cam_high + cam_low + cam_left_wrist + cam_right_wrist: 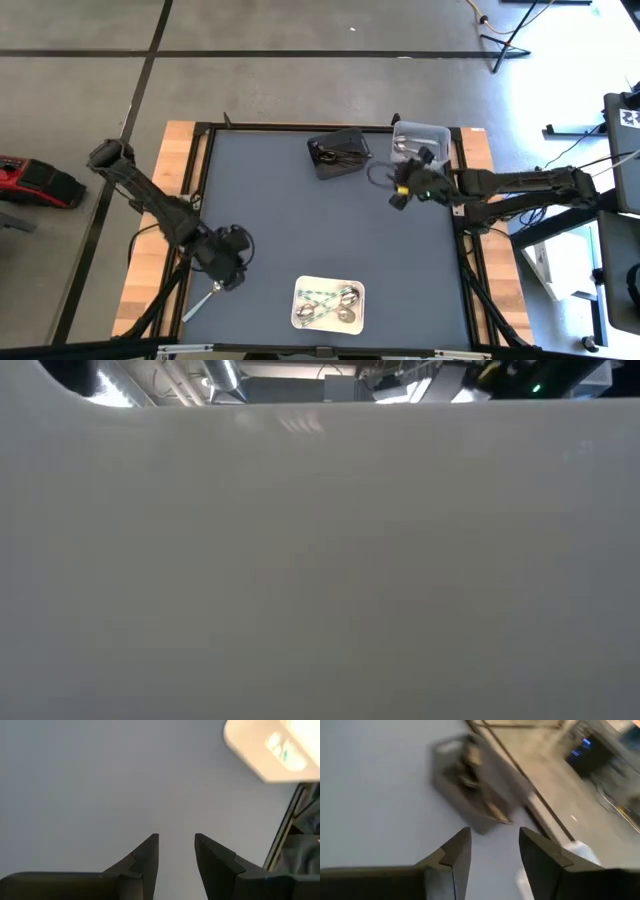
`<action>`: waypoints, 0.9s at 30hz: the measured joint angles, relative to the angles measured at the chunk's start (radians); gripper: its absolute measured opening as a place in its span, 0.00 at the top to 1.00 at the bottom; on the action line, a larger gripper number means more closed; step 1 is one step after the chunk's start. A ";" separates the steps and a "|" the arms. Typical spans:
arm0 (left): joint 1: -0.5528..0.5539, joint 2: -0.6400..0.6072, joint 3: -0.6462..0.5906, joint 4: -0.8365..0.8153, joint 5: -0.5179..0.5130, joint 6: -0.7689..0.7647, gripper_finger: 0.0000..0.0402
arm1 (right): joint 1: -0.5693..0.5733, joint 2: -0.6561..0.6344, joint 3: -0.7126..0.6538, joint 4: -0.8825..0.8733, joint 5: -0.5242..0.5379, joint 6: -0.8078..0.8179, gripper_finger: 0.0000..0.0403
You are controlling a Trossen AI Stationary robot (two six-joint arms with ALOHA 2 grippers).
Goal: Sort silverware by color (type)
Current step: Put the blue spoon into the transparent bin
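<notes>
Right gripper (397,187): fingers spread, nothing between them, above the mat.
Clear bin (418,141): just beyond that gripper, silver utensils (401,147) inside.
Dark bin (339,153): beside it, dark utensils (330,155) inside.
White tray (328,304): well away, mixed silverware (335,303).
Left gripper (176,851): fingers apart, empty, tray off to its side.

A tray (300,288) sits at the table's (270,220) near edge, a little right of centre, with silverware (330,305) lying in it; two bins stand at the far edge, one (338,153) near the middle, the other (433,133) to its right (each holding utensils); the right gripper (393,185) hangs just before them; the left gripper (236,260) sits left of the tray.
</notes>
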 joint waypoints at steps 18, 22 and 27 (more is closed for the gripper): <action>-0.236 0.246 0.004 -0.022 0.302 -0.535 0.70 | 0.526 0.013 -0.172 0.455 0.026 0.077 0.61; -0.265 0.291 0.004 0.007 0.373 -0.576 0.70 | 0.602 0.013 -0.228 0.572 0.026 0.075 0.61; -0.275 0.345 0.003 0.021 0.420 -0.583 0.70 | 0.687 0.013 -0.244 0.642 0.024 0.055 0.61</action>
